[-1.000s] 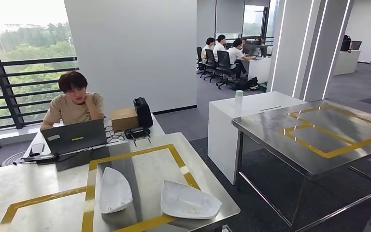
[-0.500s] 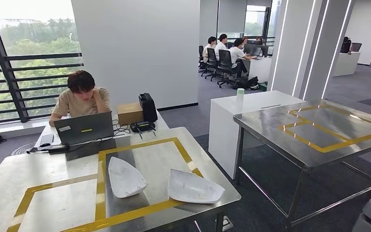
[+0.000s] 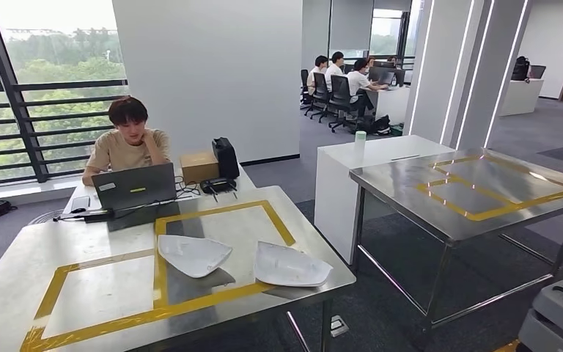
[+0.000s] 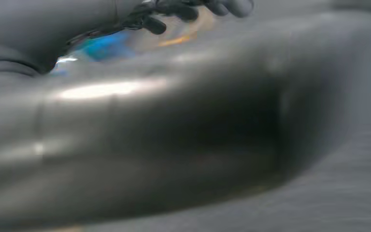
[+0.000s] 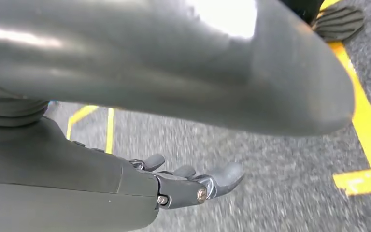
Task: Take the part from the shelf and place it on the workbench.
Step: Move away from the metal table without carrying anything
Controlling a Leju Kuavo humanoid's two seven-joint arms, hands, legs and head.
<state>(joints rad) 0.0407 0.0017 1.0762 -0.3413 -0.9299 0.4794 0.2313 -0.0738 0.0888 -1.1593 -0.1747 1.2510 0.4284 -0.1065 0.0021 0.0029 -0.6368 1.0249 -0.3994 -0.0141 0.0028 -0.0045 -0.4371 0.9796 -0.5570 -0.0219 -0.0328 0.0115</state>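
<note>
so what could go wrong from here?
1. The near white part lies close to the front edge of the table; a clumsy reach could push it off.
2. The two parts lie close together, so gripping the near one may knock the other part.
3. A person sits at a laptop at a desk adjoining the table, with cables near the taped zone; an arm swing could reach them.
Both hands hang low, right hand holding nothing.

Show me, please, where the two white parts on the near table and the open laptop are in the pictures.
Left white part [image 3: 193,254], head view, middle of its upper face.
Right white part [image 3: 290,265], head view, middle of its curved shell.
Laptop [image 3: 133,185], head view, back of its open lid.
</note>
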